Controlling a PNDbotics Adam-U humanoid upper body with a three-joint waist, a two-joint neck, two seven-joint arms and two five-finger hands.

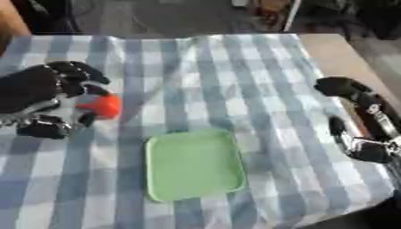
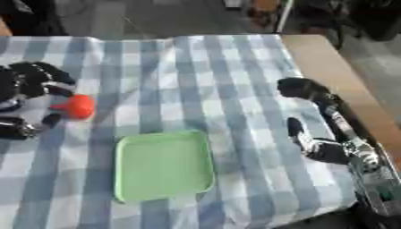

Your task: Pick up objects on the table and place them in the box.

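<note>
One orange object (image 1: 102, 106) by open left hand (image 1: 47, 96), green tray (image 1: 194, 164) nearby.

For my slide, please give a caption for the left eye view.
Left hand open by an orange object beside an empty green tray; right hand idle.

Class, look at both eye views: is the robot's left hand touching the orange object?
Touching. In the left eye view the left hand is open by the orange object, with no gap showing between them.

Wooden table (image 2: 329, 67), blue-white checked cloth (image 1: 203, 80) over it; green tray (image 1: 194, 164) on cloth
</note>
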